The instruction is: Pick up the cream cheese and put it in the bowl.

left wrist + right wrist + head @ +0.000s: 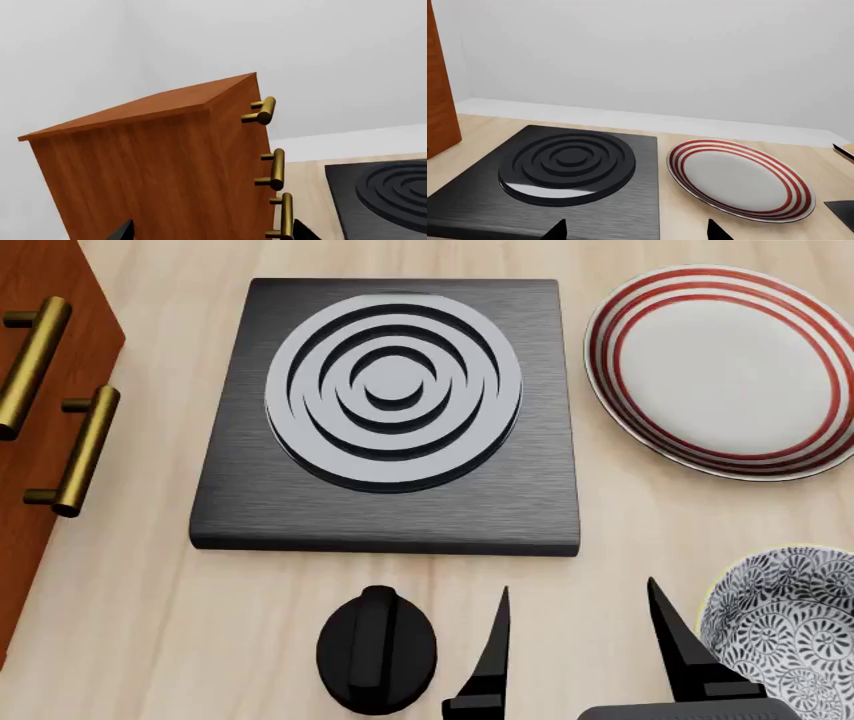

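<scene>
The cream cheese is out of view in all three views. The blue-and-white patterned bowl (790, 632) sits at the lower right of the head view, cut off by the frame edge. My right gripper (582, 642) is open with nothing between its dark fingers, hovering over the bare tabletop just left of the bowl and in front of the stove. In the right wrist view, only the tips of the right gripper (637, 231) show, wide apart. The left gripper (213, 232) is also open and empty, close to the side of the wooden cabinet (153, 170). It does not show in the head view.
A black stove slab (394, 410) with a ringed burner lies in the middle, its black knob (378, 650) in front. A white plate with red rings (727, 370) sits at the right. The cabinet (47, 330) with brass handles (78, 452) stands at the left. A white wall stands behind.
</scene>
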Controlling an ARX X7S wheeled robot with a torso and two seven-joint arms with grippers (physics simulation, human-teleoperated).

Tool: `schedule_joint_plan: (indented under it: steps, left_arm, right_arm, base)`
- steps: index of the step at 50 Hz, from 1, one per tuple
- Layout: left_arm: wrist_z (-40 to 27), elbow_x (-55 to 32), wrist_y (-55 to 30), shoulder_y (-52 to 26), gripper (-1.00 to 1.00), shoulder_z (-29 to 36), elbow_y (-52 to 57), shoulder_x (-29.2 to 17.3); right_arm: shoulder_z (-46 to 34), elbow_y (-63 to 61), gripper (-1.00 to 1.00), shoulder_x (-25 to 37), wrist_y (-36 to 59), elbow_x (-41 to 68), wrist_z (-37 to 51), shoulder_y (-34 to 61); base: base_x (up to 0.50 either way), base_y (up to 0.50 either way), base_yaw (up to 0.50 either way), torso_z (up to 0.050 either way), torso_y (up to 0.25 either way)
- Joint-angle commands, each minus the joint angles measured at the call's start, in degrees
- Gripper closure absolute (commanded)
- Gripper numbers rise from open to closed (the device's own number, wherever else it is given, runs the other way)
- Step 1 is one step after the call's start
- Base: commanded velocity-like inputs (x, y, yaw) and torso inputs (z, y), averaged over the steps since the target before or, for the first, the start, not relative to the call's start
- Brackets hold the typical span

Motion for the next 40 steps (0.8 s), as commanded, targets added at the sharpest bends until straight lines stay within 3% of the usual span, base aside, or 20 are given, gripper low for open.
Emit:
schedule_joint_plan:
  steps: [1,12,13,14,18,19,20,21,28,40]
  left_arm:
    - [-6.13,0.01,5.63,19.09,-1.00,-16.41,0.25,-3.58]
    - [-6.14,0.64,4.85,19.11,-1.00,-18.51,-3.31,3.13]
    - [2.45,-5.64,-3.74,19.11,-1.00,-27.11,0.00,11.73]
    - [11.04,-3.96,-9.57,10.52,-1.00,-35.70,0.11,20.32]
    - [45.42,-10.51,-10.44,13.64,-1.00,-70.08,-0.24,54.70]
    - [54.02,-11.91,-11.22,13.77,-1.00,-73.79,-0.54,63.29]
    - [62.61,-13.86,-12.36,13.63,-1.00,-75.46,-1.07,63.05]
    - [64.02,-16.55,-13.90,13.42,-1.00,-77.62,-1.90,62.05]
    - [64.35,-22.25,-14.07,14.60,-1.00,-84.48,-5.24,60.60]
    - [65.65,-29.18,-14.73,15.18,-1.00,-90.50,-7.52,58.20]
  right_arm:
    - [-0.06,-0.04,-1.00,0.17,-0.19,0.16,0.09,-0.07]
    - [-0.36,0.11,-1.00,0.31,-0.09,0.07,0.20,0.13]
    - [-0.38,0.19,-1.00,0.32,-0.17,0.05,0.20,0.08]
    - [-0.38,0.19,-1.00,0.35,-0.11,0.08,0.20,0.12]
    - [-0.50,0.17,-1.00,0.42,0.10,0.04,0.26,0.29]
    - [-0.50,0.23,-1.00,0.42,0.01,0.07,0.25,0.27]
    - [-0.56,0.44,-1.00,0.40,-0.28,-0.01,0.21,0.19]
    - [-0.62,0.53,-1.00,0.41,-0.36,-0.13,0.23,0.19]
    - [-0.57,0.43,-1.00,0.51,-0.21,-0.08,0.44,0.32]
    - [-0.71,0.52,-1.00,0.65,-0.65,-0.26,0.67,0.10]
  base:
    - [0.00,0.00,0.00,0.000,0.000]
    - [0.00,0.00,0.00,0.000,0.000]
    - [0.00,0.00,0.00,0.000,0.000]
    - [0.00,0.00,0.00,0.000,0.000]
    - [0.00,0.00,0.00,0.000,0.000]
    - [0.00,0.00,0.00,0.000,0.000]
    - [0.00,0.00,0.00,0.000,0.000]
    - [0.00,0.00,0.00,0.000,0.000]
    - [0.00,0.00,0.00,0.000,0.000]
    - [0.00,0.00,0.00,0.000,0.000]
